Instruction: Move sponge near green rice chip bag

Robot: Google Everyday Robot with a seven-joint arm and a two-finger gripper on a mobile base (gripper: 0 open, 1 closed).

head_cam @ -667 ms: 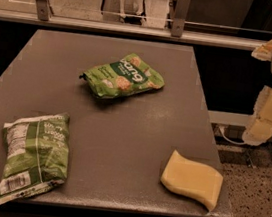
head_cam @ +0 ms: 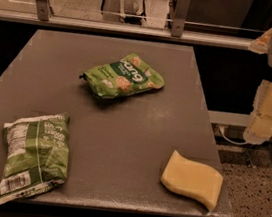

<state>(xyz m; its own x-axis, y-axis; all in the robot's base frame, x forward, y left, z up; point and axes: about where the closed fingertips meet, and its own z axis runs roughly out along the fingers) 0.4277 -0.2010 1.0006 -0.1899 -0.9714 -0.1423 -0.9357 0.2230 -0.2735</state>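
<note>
One high camera looks down across the table (head_cam: 119, 153) from its near side; gripper (head_cam: 266, 121) at right edge

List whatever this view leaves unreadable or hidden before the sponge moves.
All in the camera view:
- Tool, right of the table: arm above cut off by the frame's corner.
- Green rice chip bag: small print too blurred.
- Larger green bag: front face hidden, lying label side up.
- Sponge: underside hidden against the table.
</note>
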